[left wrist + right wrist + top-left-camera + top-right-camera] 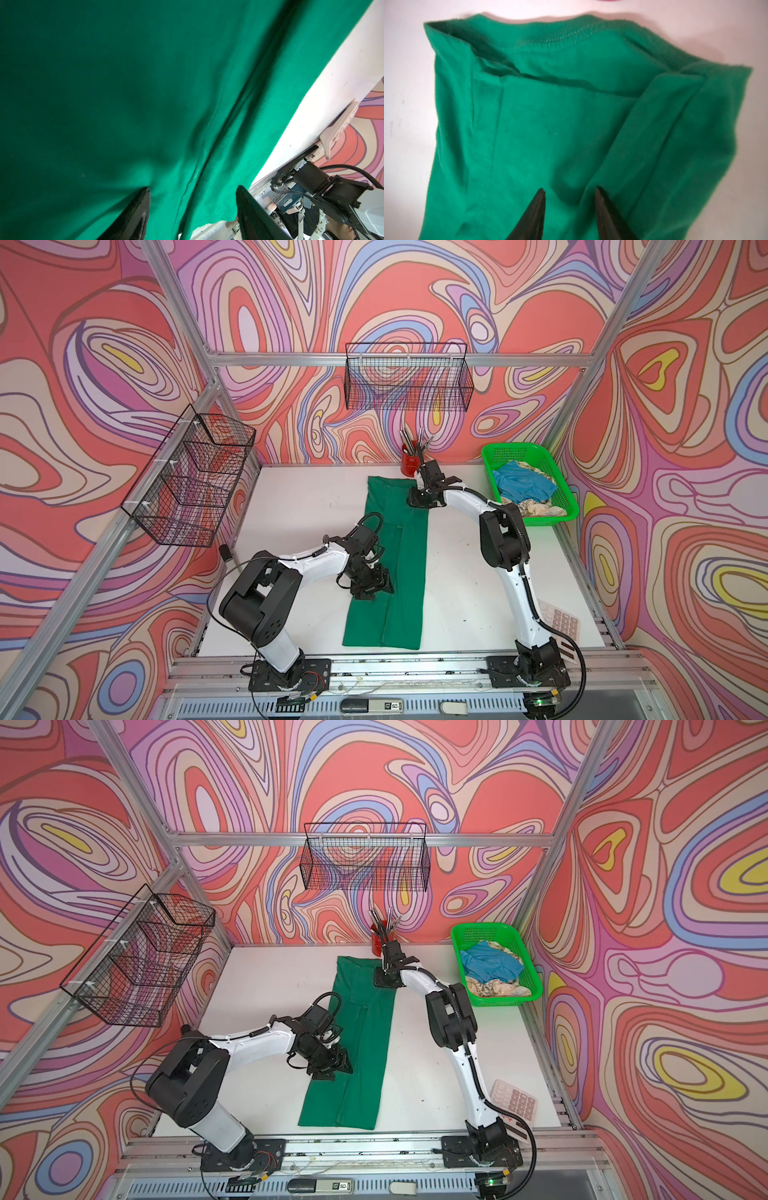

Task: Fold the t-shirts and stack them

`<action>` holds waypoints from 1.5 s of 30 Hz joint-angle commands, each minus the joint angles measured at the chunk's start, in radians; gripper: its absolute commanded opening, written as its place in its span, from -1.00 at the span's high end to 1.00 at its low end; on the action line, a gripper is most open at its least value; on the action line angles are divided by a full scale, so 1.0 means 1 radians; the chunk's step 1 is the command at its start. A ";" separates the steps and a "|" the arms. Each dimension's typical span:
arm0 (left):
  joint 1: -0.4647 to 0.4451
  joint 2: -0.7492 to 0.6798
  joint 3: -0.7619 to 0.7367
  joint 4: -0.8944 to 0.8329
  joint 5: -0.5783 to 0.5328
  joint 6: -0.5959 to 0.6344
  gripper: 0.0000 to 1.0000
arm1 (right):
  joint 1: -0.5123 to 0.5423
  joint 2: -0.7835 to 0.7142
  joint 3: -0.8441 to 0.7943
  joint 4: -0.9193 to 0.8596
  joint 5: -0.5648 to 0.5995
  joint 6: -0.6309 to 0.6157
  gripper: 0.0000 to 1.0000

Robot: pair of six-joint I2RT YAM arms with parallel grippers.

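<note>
Near rail first: the white bench (pixel 465 589) carries a pale calculator (pixel 558 619) by the right arm's base, and up the middle lies the dark green t-shirt (pixel 395 564), sleeves tucked in, a long flat strip running near to far. Left jaws stand wide over its left half, midway along; right jaws, narrowly parted, sit at the collar end. Beyond: a red pen cup (pixel 409 464), then the bright green basket (pixel 513 456) in the far right corner, light blue t-shirt (pixel 525 485) crumpled over the cream patterned one (pixel 536 509), swirl-printed walls (pixel 415 302) behind.
</note>
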 commanded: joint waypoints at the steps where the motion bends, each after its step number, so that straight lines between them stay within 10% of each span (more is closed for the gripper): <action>1: -0.021 0.061 0.000 -0.066 0.018 -0.010 -0.37 | 0.008 0.085 0.033 -0.129 -0.022 -0.024 0.16; 8: -0.027 -0.036 0.050 -0.088 0.035 -0.011 -0.42 | 0.008 -0.088 -0.004 -0.139 -0.009 -0.026 -0.01; 17: -0.012 -0.262 0.029 -0.190 -0.070 -0.004 -0.45 | 0.055 -0.519 -0.512 -0.034 -0.033 0.088 -0.07; 30: 0.014 -0.519 -0.230 -0.287 -0.223 -0.029 -0.41 | 0.577 -1.126 -1.302 -0.022 0.046 0.678 -0.02; 45: -0.004 -0.545 -0.349 -0.188 -0.203 -0.060 -0.37 | 0.787 -1.116 -1.401 0.026 0.140 0.873 0.18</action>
